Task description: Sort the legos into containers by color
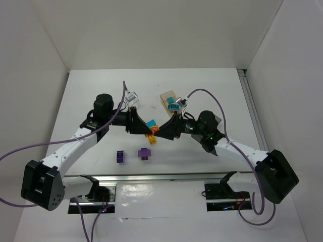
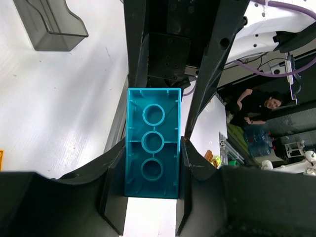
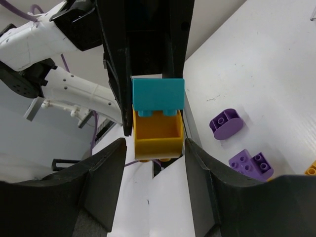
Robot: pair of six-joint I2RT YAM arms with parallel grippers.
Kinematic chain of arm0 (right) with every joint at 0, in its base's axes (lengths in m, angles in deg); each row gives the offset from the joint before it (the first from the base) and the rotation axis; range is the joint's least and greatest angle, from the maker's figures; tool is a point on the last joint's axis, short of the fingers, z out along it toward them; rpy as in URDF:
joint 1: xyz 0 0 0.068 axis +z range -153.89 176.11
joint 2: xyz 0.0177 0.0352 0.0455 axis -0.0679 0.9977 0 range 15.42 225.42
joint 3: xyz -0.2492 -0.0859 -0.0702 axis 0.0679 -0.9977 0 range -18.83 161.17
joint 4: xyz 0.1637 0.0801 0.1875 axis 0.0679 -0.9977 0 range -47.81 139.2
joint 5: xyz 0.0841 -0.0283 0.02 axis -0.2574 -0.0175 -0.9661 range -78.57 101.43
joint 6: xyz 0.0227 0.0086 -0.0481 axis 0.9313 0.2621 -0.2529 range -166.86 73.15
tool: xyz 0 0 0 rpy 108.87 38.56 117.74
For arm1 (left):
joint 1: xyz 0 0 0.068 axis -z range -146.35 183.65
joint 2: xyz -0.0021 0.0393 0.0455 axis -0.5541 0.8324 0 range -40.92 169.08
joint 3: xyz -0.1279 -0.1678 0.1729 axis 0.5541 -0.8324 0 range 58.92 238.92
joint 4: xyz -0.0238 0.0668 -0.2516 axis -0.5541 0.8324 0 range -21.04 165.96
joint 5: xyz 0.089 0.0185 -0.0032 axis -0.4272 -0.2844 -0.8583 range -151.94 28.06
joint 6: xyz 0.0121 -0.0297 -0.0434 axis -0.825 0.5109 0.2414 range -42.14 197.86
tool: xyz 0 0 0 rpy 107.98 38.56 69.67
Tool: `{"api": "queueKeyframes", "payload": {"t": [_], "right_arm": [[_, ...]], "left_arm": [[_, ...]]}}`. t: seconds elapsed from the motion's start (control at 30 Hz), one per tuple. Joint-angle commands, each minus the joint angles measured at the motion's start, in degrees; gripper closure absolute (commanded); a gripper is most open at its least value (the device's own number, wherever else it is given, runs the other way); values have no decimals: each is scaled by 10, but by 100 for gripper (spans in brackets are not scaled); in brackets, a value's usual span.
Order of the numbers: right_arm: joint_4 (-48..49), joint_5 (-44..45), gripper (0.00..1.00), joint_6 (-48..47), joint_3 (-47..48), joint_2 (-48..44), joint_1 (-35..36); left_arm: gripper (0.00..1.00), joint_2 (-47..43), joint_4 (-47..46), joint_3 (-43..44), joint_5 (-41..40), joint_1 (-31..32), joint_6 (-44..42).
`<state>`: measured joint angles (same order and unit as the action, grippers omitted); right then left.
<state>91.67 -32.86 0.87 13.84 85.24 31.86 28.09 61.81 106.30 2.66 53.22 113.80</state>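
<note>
My left gripper point(image 1: 143, 124) is shut on a teal lego point(image 1: 151, 123), seen hollow side up in the left wrist view point(image 2: 153, 143). An orange-yellow lego point(image 3: 157, 136) is stuck onto the teal lego point(image 3: 158, 94). My right gripper point(image 3: 154, 148) is open, its fingers on either side of the orange-yellow lego, apart from it; it meets the left gripper at mid-table point(image 1: 162, 132). Two purple legos point(image 1: 120, 156) point(image 1: 146, 153) lie on the table nearer the bases. The tan-orange container point(image 1: 169, 99) holds a teal lego point(image 1: 173, 106). The smoky grey container point(image 1: 132, 97) stands to its right.
The dark smoky grey container point(image 2: 49, 24) stands on the white table in the left wrist view. Both purple legos show at the right of the right wrist view point(image 3: 225, 123) point(image 3: 249, 163), with a bit of another orange-yellow lego point(image 3: 312, 170) at its edge. White walls enclose the table point(image 1: 91, 91).
</note>
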Motion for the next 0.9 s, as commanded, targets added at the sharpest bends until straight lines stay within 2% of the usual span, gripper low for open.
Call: {"api": "queueKeyframes", "payload": {"t": [0.0, 0.1, 0.23, 0.4, 0.43, 0.47, 0.53, 0.57, 0.67, 0.87], "right_arm": [[52, -8, 42, 3, 29, 12, 4], [69, -18, 52, 9, 29, 19, 4], [74, -18, 77, 14, 24, 24, 4], [47, -5, 89, 1, 29, 30, 4], [41, -5, 90, 1, 29, 30, 4], [36, -5, 92, -6, 29, 30, -1], [25, -5, 95, -11, 29, 23, -2], [19, 1, 95, -17, 29, 22, -2], [14, 1, 95, -23, 17, 7, -2], [-6, 6, 95, -28, 6, -5, -7]], "left_arm": [[100, 6, -6, 12, 8, 4, -28], [100, 11, 7, 12, 8, 4, -33], [100, 30, 28, 26, 3, 4, -46], [71, 38, 77, 61, -11, 9, -67], [58, 38, 77, 62, -11, 9, -67], [48, 38, 71, 62, -11, 9, -62], [31, 38, 71, 56, -19, 9, -61], [26, 38, 71, 56, -25, 9, -61], [19, 32, 76, 62, -25, 9, -61], [23, 22, 82, 67, -31, -1, -61]]}}
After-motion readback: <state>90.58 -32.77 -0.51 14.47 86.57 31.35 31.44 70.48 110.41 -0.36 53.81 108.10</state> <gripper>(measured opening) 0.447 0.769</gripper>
